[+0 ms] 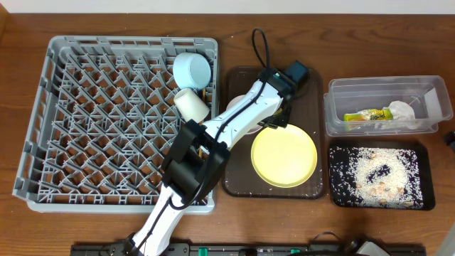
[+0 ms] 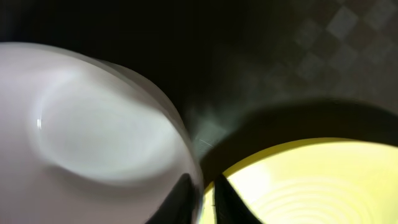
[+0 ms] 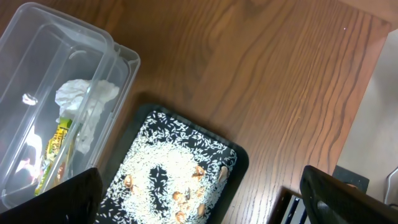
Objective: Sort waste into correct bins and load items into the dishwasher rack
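1. The dishwasher rack sits at the left.
2. The yellow plate lies on the brown tray.
3. The white bowl sits just beside it. It looks light, smooth and breakable, so pinch its thin rim.
4. My left gripper is almost shut at that rim. I can't tell if it grips. My right gripper is wide open and empty.

The wooden desk is carrying four things directly on its top. A large grey rack is sitting on the left side and taking up most of it. Just beside the rack, near the middle, a dark brown tray is lying flat. On the right, a clear tub is resting toward the top of the overhead view, and a black tray is lying just below it, long sides running alongside each other. Bare wood grain is showing around all four
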You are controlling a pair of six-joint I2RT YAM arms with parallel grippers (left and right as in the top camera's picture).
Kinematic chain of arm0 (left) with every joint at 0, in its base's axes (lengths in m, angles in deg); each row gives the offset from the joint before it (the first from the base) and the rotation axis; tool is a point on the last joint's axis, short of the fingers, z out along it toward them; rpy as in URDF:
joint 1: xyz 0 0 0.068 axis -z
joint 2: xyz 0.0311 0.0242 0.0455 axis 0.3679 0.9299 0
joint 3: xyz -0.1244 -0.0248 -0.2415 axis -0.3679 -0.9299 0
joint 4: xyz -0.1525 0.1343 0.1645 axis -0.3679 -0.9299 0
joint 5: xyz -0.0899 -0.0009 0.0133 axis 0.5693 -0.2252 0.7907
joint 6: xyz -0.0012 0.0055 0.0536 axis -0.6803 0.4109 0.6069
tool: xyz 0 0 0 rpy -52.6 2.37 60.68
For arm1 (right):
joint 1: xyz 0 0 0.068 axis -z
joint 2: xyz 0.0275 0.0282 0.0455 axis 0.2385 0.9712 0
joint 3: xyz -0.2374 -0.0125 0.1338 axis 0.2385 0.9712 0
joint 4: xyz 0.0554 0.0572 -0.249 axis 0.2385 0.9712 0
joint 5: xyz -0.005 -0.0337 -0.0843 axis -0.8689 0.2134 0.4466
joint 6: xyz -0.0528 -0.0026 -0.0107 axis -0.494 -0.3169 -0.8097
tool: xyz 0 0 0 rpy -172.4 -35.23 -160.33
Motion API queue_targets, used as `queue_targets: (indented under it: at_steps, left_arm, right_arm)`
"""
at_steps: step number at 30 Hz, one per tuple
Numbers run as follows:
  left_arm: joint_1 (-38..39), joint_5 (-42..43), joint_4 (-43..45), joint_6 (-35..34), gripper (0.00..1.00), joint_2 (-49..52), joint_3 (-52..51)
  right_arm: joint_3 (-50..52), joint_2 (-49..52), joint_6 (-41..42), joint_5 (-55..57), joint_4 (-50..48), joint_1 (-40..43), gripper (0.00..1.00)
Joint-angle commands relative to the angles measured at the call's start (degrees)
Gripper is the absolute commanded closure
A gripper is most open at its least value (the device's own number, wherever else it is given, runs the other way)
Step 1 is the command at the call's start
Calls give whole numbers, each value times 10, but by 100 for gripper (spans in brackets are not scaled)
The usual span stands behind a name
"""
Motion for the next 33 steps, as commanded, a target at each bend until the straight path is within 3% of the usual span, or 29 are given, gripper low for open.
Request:
queue_targets:
  at_steps: [1,13,16,20,23,26,30,33]
  left_arm:
    - [0,-7,-2,-2,92,-18,-3]
    - [-20,17,-24,2,94,-64,16]
    - [-55,141,-24,7,94,-133,16]
    - [-122,370,-32,37,94,-217,16]
    - [-187,476,-61,53,94,-263,16]
    - [-259,567,-117,109,94,-286,16]
    - [-342,725,-249,285,94,-286,8]
    - [-385,788,-350,424,94,-285,-19]
  right_arm:
    - [-2,-2,0,3,1,6,1]
    - [-2,-2,0,3,1,6,1]
    - [-2,-2,0,3,1,6,1]
    - [-2,-2,0,3,1,6,1]
    - [-2,-2,0,3,1,6,1]
    - [-2,-2,0,3,1,6,1]
    - [-2,-2,0,3,1,6,1]
    - [-2,-2,0,3,1,6,1]
